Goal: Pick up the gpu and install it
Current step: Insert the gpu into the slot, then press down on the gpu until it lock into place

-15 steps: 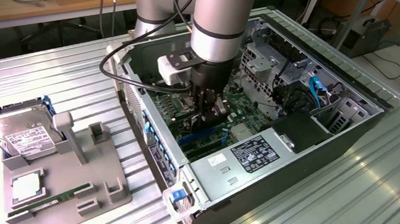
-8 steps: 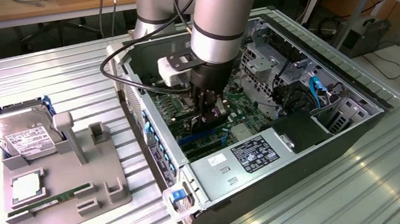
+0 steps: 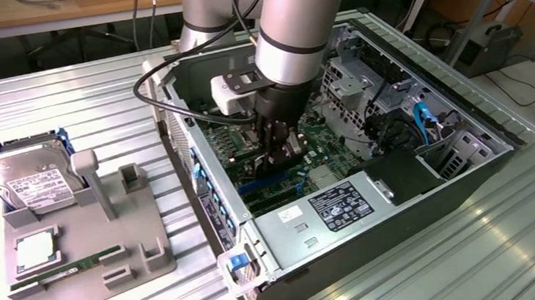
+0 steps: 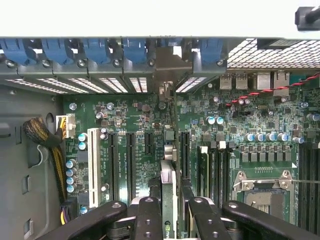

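Black gripper [image 4: 170, 210] fingers [image 4: 149, 217] sit closest to the wrist camera, pressed against both faces of the gpu [image 4: 169, 192], which stands on edge between them. The card runs away from the fingers toward the rear wall of the computer case [image 3: 468, 197], its silver end bracket [image 4: 167, 67] reaching the row of slot openings there, beneath a line of blue retention clips [image 4: 95, 50]. Below the card lies the green motherboard [image 4: 250, 117], with black expansion slots on both sides of it and one white slot [image 4: 93, 160] further off. The empty processor socket [image 4: 262, 192] lies near the memory slots.

From the exterior view, the arm [image 3: 286, 37] reaches down into the open case, which lies on its side on the ribbed metal table [image 3: 66, 96]. The gripper [image 3: 277, 162] hangs low over the motherboard in the middle of the case, between the rear wall and the drive cage. A power supply [image 3: 337, 209] fills the case's near end.

On the table toward the exterior view's left stands a grey fixture tray [image 3: 92, 263]. It carries a silver hard drive [image 3: 30, 184] with a white label, a processor [image 3: 36, 249] and a thin green memory stick [image 3: 68, 269].
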Controlling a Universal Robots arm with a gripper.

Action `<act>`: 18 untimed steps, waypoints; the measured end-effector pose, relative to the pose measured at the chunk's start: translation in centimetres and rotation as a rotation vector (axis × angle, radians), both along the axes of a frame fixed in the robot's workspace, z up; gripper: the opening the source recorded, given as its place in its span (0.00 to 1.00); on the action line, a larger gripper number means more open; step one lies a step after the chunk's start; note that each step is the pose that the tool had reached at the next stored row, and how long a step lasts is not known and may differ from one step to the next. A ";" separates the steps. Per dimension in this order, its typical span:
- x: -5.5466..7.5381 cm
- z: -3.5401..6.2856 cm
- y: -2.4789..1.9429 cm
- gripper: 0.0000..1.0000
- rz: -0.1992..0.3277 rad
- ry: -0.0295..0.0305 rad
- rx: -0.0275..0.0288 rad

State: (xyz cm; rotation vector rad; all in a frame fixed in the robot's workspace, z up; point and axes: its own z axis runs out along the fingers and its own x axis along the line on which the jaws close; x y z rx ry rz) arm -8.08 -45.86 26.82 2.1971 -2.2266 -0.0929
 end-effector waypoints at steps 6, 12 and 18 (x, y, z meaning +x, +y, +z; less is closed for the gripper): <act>0.0 -0.05 0.01 0.26 0.000 0.0000 -0.0106; 0.0 -0.17 0.01 0.26 -0.001 0.0002 -0.0338; 0.0 -0.47 0.25 0.26 0.000 0.0003 -0.0313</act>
